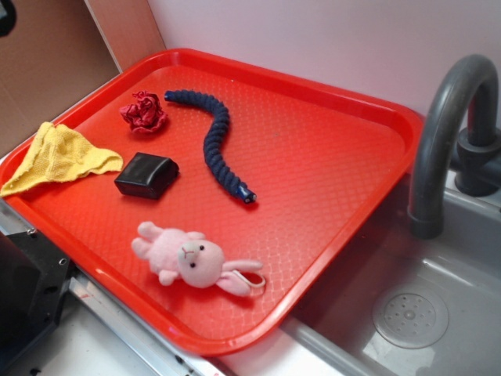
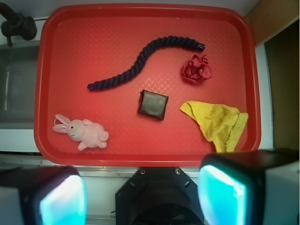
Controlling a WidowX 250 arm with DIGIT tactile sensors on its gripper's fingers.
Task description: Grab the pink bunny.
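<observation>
We see the pink bunny (image 2: pixel 80 133) lying on the red tray (image 2: pixel 140 28), well apart from our wide-open, empty claw (image 2: pixel 140 197).

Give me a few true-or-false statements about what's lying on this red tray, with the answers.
1. The pink bunny lies on the red tray. True.
2. The gripper is clamped on the bunny. False: its fingers stand apart, away from the bunny.
3. The blue rope is coiled around the bunny. False: it lies apart, further up the tray.
4. The yellow cloth hangs over the tray's edge. True.
5. The black pouch sits in the sink. False: it is on the tray.
</observation>
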